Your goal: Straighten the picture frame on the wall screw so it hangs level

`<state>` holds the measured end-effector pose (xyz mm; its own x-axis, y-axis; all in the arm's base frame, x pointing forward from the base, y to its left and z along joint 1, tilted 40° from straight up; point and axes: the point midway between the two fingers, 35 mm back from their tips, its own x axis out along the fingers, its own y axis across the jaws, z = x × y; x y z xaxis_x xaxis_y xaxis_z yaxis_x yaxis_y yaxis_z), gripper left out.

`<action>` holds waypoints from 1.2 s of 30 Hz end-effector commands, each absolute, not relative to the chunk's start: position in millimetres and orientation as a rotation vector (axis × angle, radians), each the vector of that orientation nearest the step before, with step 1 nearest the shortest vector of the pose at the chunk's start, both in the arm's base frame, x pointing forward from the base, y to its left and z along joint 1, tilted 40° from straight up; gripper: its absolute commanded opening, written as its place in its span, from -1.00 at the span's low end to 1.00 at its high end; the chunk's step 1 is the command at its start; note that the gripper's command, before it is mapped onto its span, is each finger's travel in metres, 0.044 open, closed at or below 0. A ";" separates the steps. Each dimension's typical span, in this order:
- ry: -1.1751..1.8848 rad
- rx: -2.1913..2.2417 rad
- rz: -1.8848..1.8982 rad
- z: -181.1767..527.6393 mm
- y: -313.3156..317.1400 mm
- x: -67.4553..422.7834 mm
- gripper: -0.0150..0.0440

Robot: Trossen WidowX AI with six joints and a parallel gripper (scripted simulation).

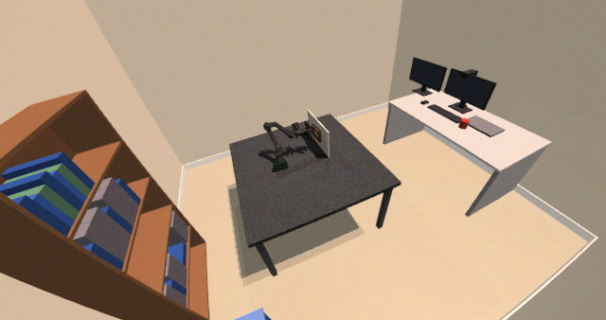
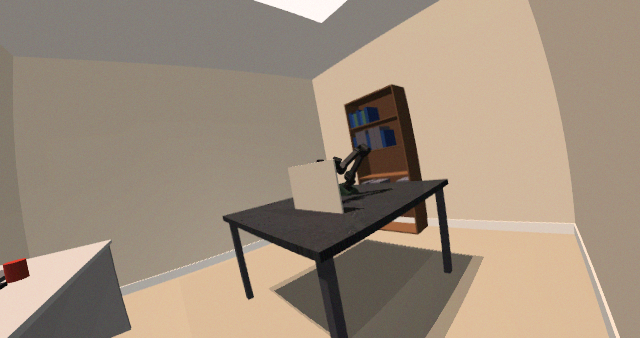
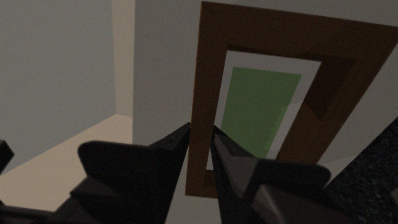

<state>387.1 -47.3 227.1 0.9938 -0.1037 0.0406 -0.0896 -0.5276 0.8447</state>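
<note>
The picture frame (image 1: 316, 133) (image 3: 280, 31), brown with a white mat and green picture, is in front of the pale upright panel (image 1: 325, 142) (image 2: 316, 188) (image 3: 162, 75). My gripper (image 1: 310, 131) (image 3: 200, 127) is shut on the frame's left side bar as the wrist view shows it, on its lower half. The bar stands between both fingertips. In the wrist view the top bar slopes down to the right, but the view is slanted, so I cannot tell how level the frame is. The screw and the notched strip are hidden. The exterior camera sees only the panel's back.
The panel stands on the dark table (image 1: 303, 192) (image 2: 300, 228), on which the arm's base (image 1: 279, 167) also stands. A white desk (image 1: 516, 142) with two monitors and a red cup (image 1: 464, 123) (image 2: 16, 270) is apart from it. A brown bookshelf (image 2: 412, 153) stands on the other side.
</note>
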 end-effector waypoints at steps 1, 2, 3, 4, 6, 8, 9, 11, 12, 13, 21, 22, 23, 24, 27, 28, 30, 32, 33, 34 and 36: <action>-0.149 2.127 -0.015 228.5 -50.0 386.6 -0.49; -0.149 2.127 -0.015 228.5 -50.0 386.6 -0.49; -0.149 2.127 -0.015 228.5 -50.0 386.6 -0.49; -0.149 2.127 -0.015 228.5 -50.0 386.6 -0.49; -0.149 2.127 -0.015 228.5 -50.0 386.6 -0.49; -0.149 2.127 -0.015 228.4 -50.1 386.6 -0.49; -0.149 2.127 -0.015 228.4 -50.2 386.6 -0.49; -0.149 2.127 -0.015 228.3 -50.3 386.6 -0.49; -0.149 2.127 -0.015 228.3 -50.3 386.6 -0.49; -0.149 2.127 -0.015 228.2 -50.2 386.6 -0.49; -0.149 2.127 -0.015 226.4 -48.8 386.9 -0.49; -0.149 2.127 -0.015 226.2 -48.6 386.9 -0.49; -0.149 2.127 -0.015 225.9 -48.4 387.0 -0.49; -0.149 2.127 -0.015 225.7 -48.2 387.0 -0.49; -0.149 2.127 -0.015 224.9 -47.5 387.1 -0.49; -0.149 2.127 -0.015 224.6 -47.3 387.2 -0.49; -0.149 2.127 -0.015 224.1 -46.9 387.3 -0.49; -0.149 2.127 -0.015 223.6 -46.5 387.3 -0.49; -0.149 2.127 -0.015 223.4 -46.3 387.4 -0.49; -0.149 2.127 -0.015 223.1 -46.1 387.4 -0.49; -0.149 2.127 -0.015 222.6 -45.7 387.5 -0.49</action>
